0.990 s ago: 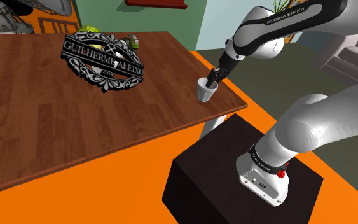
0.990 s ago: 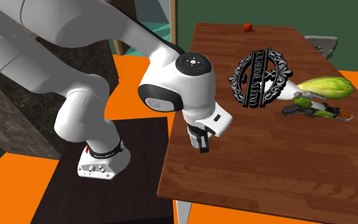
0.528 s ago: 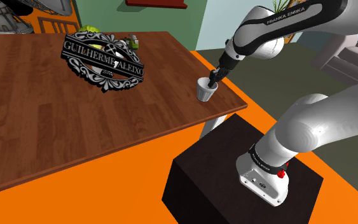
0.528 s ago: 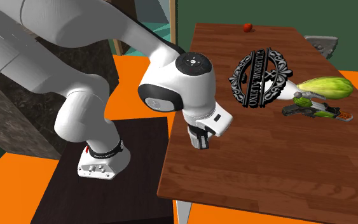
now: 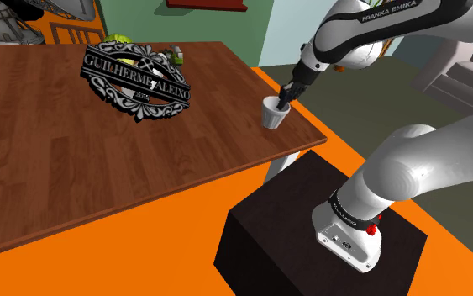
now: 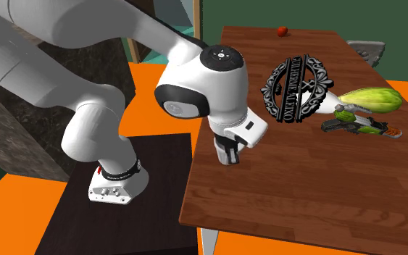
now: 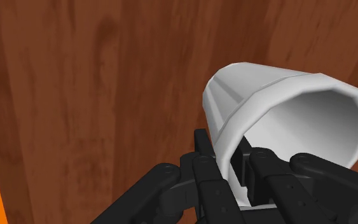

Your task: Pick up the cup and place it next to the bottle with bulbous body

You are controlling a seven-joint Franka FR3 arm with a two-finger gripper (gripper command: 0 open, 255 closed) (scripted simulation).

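Observation:
The white cup (image 5: 271, 114) hangs just above the near right corner of the wooden table (image 5: 75, 143), and my gripper (image 5: 283, 97) is shut on its rim. In the wrist view the two black fingers (image 7: 203, 172) clasp one wall of the cup (image 7: 279, 108), one inside and one outside, and its open mouth faces the camera. From the second exterior view the cup (image 6: 227, 153) peeks out under the white hand. The green and white bulbous bottle (image 6: 365, 99) lies far across the table, showing as a green tip (image 5: 122, 40) at the back in the shoulder view.
A dark ornate nameplate (image 5: 137, 81) stands mid-table between the cup and the bottle. A green gun-like object (image 6: 358, 124) lies beside the bottle. A small red fruit (image 6: 282, 31) sits at the far end. The table edge (image 5: 297, 147) and the black stand (image 5: 310, 227) are close by.
The fingers closed on the cup's rim. The hand then rose a little, and the cup came up off the table with it.

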